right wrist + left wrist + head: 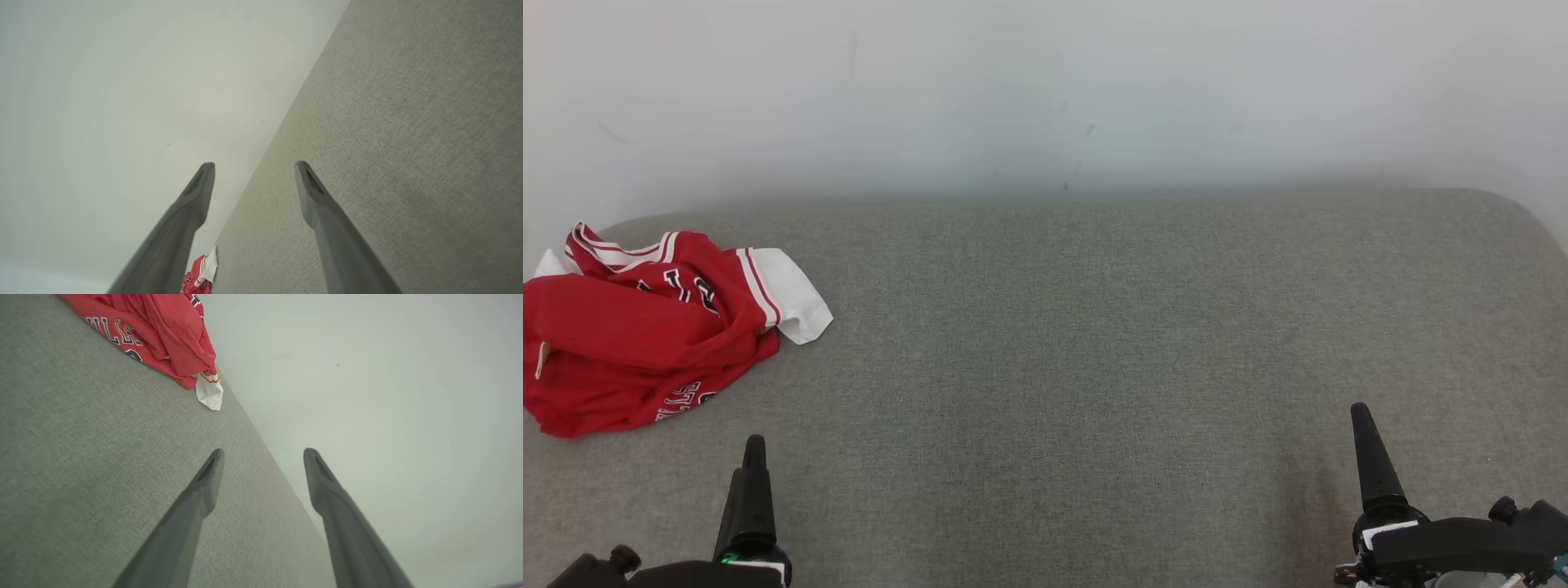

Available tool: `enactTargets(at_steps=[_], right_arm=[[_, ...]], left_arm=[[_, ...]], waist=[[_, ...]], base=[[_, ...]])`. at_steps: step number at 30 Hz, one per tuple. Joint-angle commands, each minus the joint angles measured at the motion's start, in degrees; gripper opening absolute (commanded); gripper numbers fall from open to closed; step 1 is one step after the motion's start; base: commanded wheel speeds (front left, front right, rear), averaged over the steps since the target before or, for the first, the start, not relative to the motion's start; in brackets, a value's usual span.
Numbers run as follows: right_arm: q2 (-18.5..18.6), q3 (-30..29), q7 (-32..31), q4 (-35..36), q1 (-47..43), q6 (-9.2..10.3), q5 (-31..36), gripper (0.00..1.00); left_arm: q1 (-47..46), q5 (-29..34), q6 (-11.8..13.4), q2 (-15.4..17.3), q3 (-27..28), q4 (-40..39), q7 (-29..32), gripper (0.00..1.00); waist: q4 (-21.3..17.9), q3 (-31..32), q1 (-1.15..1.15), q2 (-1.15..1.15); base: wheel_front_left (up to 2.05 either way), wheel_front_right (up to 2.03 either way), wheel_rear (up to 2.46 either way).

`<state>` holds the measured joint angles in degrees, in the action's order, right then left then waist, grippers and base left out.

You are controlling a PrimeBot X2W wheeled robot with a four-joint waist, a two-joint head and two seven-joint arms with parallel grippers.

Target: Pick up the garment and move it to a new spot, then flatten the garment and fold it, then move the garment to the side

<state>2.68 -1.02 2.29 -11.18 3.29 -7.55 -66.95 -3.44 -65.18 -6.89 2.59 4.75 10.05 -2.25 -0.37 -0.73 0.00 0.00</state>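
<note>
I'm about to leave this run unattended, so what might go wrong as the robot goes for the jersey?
1. The crumpled red-and-white jersey lies at the far left corner of the grey fabric surface; a nudge might push it off.
2. It is bunched in layers, so the left fingers may pinch several folds, making flattening harder.
3. The white wall is close behind; a reach could hit it.

Garment (637, 335) far left on surface (1094, 367)

A crumpled red jersey with white trim and lettering (645, 335) lies at the far left of the grey fabric-covered counter (1094, 343), which runs up to a white wall (1045, 90). The dark left end effector (754, 457) points up near it. The right end effector (1364, 433) stands well apart at lower right.
</note>
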Motion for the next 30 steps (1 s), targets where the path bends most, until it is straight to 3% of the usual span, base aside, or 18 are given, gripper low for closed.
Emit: enactTargets(at_steps=[1,30], right_arm=[[0.19,0.3,0.57,1.12,0.38,0.03,1.96,1.0],[0.23,3.73,5.62,2.35,-0.1,0.06,26.09,1.0]], left_arm=[[-0.1,2.6,0.2,0.24,-0.19,-1.21,-0.55,1.0],[1.55,32.62,1.06,0.88,-2.62,-2.65,-5.66,1.0]], waist=[[-0.01,-0.03,0.0,0.0],[-0.17,-0.52,0.0,0.0]], base=[[0.0,0.0,0.0],[0.0,0.0,0.0]])
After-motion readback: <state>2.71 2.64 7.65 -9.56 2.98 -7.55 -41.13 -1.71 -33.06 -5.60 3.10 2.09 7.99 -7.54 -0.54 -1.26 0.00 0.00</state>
